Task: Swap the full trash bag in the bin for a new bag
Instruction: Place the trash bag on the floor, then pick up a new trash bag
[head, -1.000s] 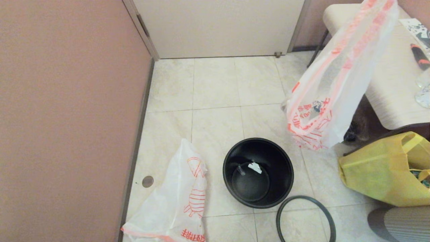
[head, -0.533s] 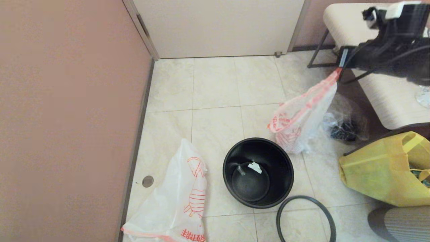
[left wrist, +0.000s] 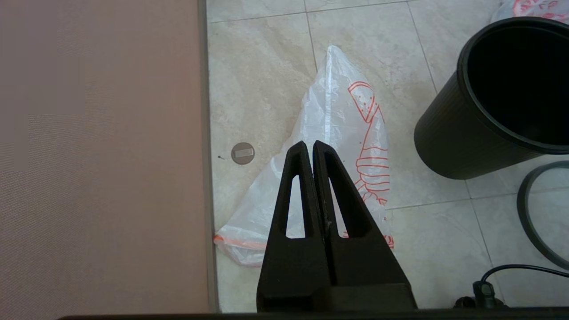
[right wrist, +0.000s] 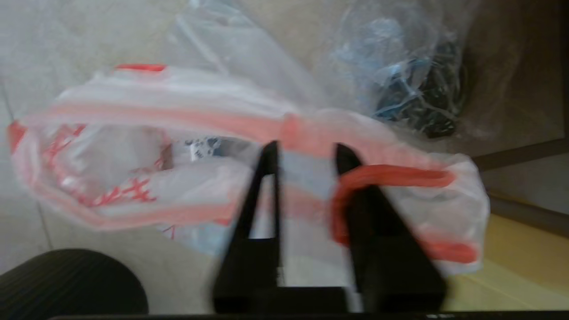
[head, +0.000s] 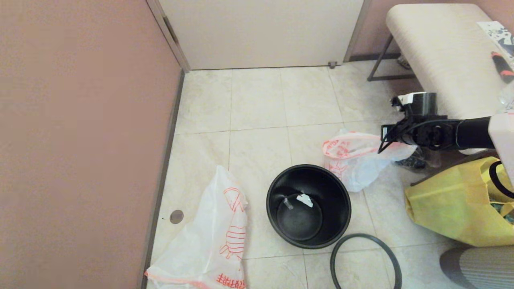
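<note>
Low over the floor tiles, your right claw (right wrist: 306,146) stands with its jaws parted and clamps nothing. An orange-red drawstring loop (right wrist: 391,175) of the bulging white printed plastic bag (head: 353,160) is hooked round one finger. That full bag lies slumped on the floor just beside the small round black plastic bin (head: 308,206), on its far right side. The bin itself is unlined, with only a scrap or two at its bottom.

Your left claw (left wrist: 313,149) is clenched on nothing and hangs above the thin limp white bag with the orange-red line drawing (left wrist: 338,146). This new bag lies flat on the floor to the left of the bin, near the wall. The dark grey hoop (head: 365,261) lies on the floor beside the bin's near right.

By my reading, removal is done and lining comes next. You need that loop slipped off the finger, then the new bag gripped by its hem, opened over the bin's mouth and pinned with the hoop.

Count: two claws, two white printed bags, one bin, one hoop, one yellow bag (head: 453,204), one beige worktop (head: 433,52).
</note>
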You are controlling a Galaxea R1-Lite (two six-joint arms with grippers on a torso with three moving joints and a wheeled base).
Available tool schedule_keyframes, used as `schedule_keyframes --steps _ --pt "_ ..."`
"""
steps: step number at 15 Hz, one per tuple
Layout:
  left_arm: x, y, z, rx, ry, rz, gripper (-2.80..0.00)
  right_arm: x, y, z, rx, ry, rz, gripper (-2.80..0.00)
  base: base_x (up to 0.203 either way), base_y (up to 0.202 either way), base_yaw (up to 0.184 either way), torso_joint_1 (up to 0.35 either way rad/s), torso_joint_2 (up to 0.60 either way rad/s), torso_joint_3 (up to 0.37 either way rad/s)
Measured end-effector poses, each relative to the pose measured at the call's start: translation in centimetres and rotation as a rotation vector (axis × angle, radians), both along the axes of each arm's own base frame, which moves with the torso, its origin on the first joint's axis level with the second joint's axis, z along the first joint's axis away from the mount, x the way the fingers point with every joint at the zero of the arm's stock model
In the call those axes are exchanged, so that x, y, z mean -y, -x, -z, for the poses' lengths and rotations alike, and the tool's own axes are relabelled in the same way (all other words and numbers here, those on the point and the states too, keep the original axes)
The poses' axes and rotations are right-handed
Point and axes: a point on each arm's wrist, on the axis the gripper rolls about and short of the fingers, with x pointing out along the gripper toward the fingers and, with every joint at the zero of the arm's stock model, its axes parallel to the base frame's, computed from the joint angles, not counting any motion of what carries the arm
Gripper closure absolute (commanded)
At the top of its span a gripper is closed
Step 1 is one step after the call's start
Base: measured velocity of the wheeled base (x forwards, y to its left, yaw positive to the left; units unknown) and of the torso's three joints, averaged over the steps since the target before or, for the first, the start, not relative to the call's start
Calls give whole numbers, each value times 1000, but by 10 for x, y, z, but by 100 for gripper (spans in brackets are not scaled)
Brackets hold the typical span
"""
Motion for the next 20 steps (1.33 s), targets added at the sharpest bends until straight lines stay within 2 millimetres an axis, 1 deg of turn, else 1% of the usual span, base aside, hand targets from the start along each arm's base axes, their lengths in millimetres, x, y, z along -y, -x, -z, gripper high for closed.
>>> schedule_keyframes --steps 2,4,6,10,12,13,15,16,18,20 --pt "0 0 0 0 0 0 0 -2 5 -6 -14 -2 -3 -280 0 0 0 0 0 0" --pt "0 0 0 0 0 0 0 -5 15 -20 -32 1 -3 -280 0 0 0 0 0 0" --pt "0 0 0 0 0 0 0 -6 30 -35 -63 20 28 -280 0 0 0 0 0 0" --pt "0 0 0 0 1 0 0 -2 65 -69 -129 88 133 -280 0 0 0 0 0 0" --pt "0 0 0 0 0 1 0 -3 80 -79 -183 156 164 -280 0 0 0 0 0 0" --pt "0 0 0 0 1 0 0 -6 86 -82 -208 183 168 -280 0 0 0 0 0 0" --pt "0 0 0 0 0 1 0 -15 96 -94 -193 186 153 -280 0 0 0 0 0 0" --pt "0 0 0 0 0 0 0 -20 104 -97 -192 184 140 0 0 0 0 0 0 0" --pt "0 0 0 0 0 0 0 -29 123 -101 -200 187 123 0 0 0 0 0 0 0" --pt "0 0 0 0 0 0 0 -40 148 -109 -195 201 111 0 0 0 0 0 0 0"
